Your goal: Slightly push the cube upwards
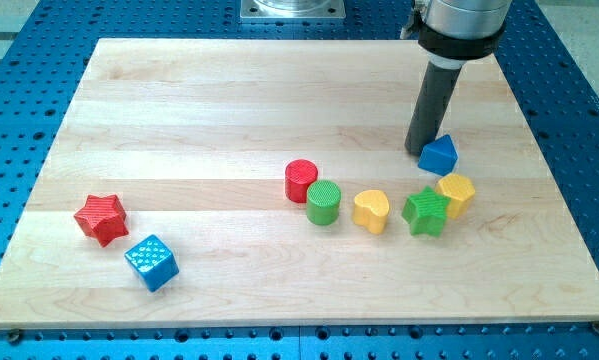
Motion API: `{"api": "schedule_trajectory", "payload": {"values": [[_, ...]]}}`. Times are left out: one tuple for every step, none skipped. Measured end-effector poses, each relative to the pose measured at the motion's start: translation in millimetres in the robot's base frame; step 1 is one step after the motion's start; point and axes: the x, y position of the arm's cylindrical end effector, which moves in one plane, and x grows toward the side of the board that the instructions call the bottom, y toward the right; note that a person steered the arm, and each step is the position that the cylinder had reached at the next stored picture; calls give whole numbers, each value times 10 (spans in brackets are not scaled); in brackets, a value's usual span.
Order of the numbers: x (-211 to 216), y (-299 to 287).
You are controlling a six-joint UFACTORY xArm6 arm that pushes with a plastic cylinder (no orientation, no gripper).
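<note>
Eight blocks lie on the wooden desk [229,100]: two blue, two green, two yellow-toned and two red. The blue cube [151,263] sits near the view's bottom left, just beside a red star [101,218]. Mid-board stand a red cylinder [301,181] touching a green cylinder [323,203], then a yellow heart [372,211], a green star [425,212] and a yellow block [457,194]. The arm carries no claw; its rod stands upright, my tip [422,151] touching a blue pointed block [439,155], well apart from the cube.
</note>
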Motion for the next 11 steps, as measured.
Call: {"api": "schedule_trajectory", "payload": {"values": [[58, 0], [370, 3], [334, 3], [18, 10], [-400, 298], [-765, -390], [-770, -1948], [-2, -2362], [880, -2348], [1531, -2427], [2014, -2452]]}}
